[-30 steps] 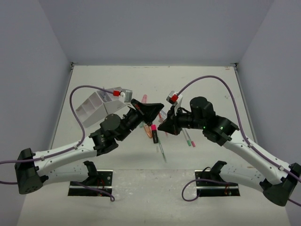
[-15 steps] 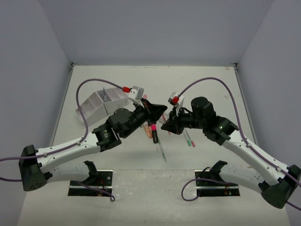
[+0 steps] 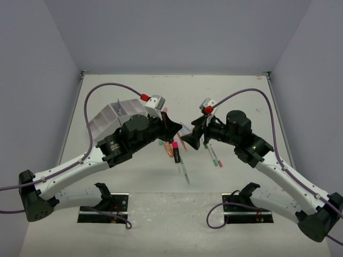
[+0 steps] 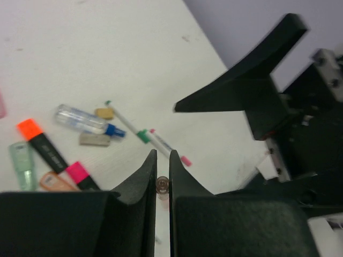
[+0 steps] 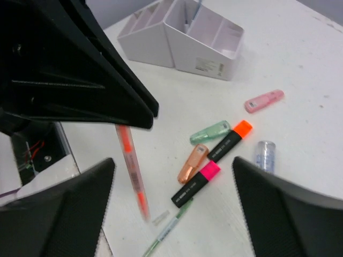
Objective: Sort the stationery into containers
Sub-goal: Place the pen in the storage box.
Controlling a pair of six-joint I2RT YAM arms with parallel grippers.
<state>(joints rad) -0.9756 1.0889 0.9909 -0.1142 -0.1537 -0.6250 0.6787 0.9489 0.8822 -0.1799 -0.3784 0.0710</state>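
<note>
Left fingers (image 4: 146, 174): closed on a thin orange pen (image 5: 133, 174), pinched near its upper end. The pen hangs tilted over the middle of the desk (image 5: 300, 64); its lower end is blurred.
Right fingers (image 5: 69, 209): spread wide apart, gripping nothing, just beside the left fingers and tip toward tip with them.
Under the fingers: loose stationery lies at the middle of the desk. A black highlighter with a pink tip (image 5: 195, 184) lies close to a black one with an orange tip (image 5: 229, 140).
Beside those: a pale green piece (image 5: 210, 132) and an orange piece (image 5: 193, 163) lie close together, with a clear piece (image 5: 265, 154) near the orange tip.
Further out: a pink piece (image 5: 263, 100) lies alone, toward the far edge.
Containers (image 5: 193, 59): two white divided trays touching side by side in the far left part of the desk, well apart from the loose pieces. One compartment has a thin dark item standing in it.
</note>
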